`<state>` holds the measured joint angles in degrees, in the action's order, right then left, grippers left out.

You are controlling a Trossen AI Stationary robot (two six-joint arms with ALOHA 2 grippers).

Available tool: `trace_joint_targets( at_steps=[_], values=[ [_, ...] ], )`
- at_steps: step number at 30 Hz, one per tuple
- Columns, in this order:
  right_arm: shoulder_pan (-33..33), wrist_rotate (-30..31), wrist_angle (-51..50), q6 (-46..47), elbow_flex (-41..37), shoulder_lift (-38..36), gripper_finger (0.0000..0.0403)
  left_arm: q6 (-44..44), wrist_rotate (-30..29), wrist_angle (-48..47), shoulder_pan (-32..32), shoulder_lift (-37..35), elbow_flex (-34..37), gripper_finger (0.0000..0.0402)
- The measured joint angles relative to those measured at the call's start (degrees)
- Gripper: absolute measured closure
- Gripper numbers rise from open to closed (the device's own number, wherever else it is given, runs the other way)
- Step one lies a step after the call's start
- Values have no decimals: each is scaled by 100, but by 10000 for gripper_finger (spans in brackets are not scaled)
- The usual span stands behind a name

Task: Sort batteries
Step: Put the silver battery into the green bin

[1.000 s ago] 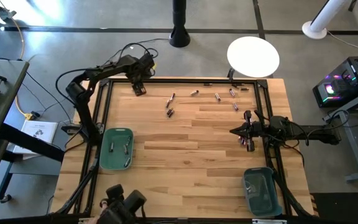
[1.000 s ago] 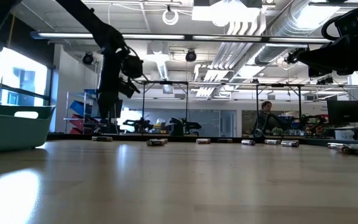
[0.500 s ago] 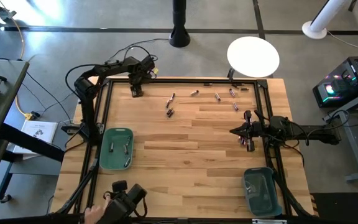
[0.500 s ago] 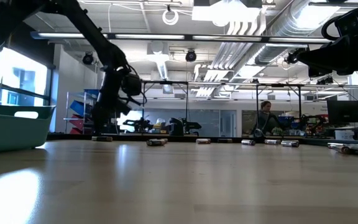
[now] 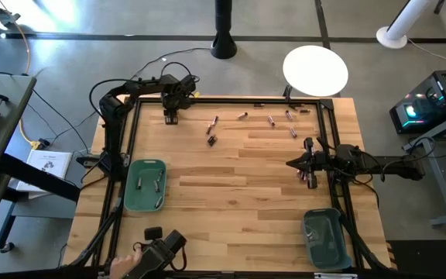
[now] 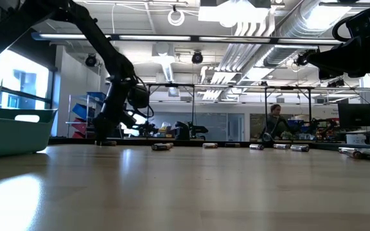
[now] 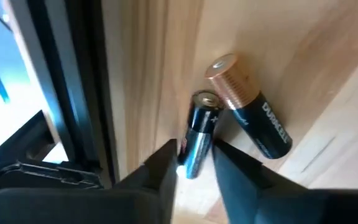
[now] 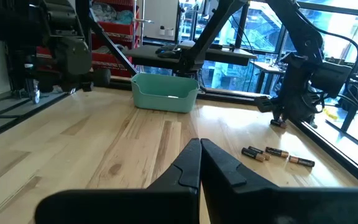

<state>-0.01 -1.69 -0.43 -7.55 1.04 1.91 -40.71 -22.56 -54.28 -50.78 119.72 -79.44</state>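
Observation:
At the table's far left corner my left gripper [image 5: 170, 116] points steeply down at two batteries. One is a slim black battery [image 7: 197, 134], the other a thicker copper-topped battery [image 7: 247, 115] that touches it, and both lie on the wood. My left gripper [image 7: 194, 158] is closing on the slim one. More batteries [image 5: 242, 115] lie scattered along the far side, and some [image 5: 308, 177] lie by my right gripper [image 5: 291, 163]. My right gripper [image 8: 199, 162] is shut on nothing, level above the table's right side. My left gripper has the slim black battery at its near end [image 7: 190, 163] between its two fingers. The fingers [image 7: 160, 171] come slanting down from above and lie along the battery's two long sides. The battery lies flat on the table beside the thicker one.
A teal bin [image 5: 130, 186] with a few batteries stands at the left, and another teal bin [image 5: 308, 232] stands at the near right. A black frame rail [image 7: 73, 93] runs close beside my left gripper. A person's hand with a dark device [image 5: 161, 252] is at the near edge.
My left gripper has sunk from above the table's far left corner down to the wood and has rolled at the wrist. The dark device at the near edge has shifted toward the right.

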Motion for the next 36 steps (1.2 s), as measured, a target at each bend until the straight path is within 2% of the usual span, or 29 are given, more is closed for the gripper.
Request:
trace_joint_targets(
  at_steps=[4,9,14,19,24,29,33,36],
  values=[
    [2,0,0,0,0,-2,402,323,-2,-97,22,-41,0,375],
    [2,0,0,0,0,-1,402,908,81,-485,13,-400,52,375],
    [2,0,0,0,0,-2,402,1794,11,-652,123,-1324,74,375],
    [2,0,0,0,0,-2,402,2782,25,-656,660,-2652,409,375],
    [2,0,0,-2,0,-2,402,4366,93,-538,1708,-4102,1138,375],
    [0,0,-2,0,0,-2,402,6390,-98,-531,3265,-5280,1818,375],
    [0,0,0,-2,0,-2,402,8223,-429,-688,4578,-5786,2071,375],
    [2,0,0,0,0,-2,402,9470,-570,-936,5465,-5866,2135,375]
  ],
)
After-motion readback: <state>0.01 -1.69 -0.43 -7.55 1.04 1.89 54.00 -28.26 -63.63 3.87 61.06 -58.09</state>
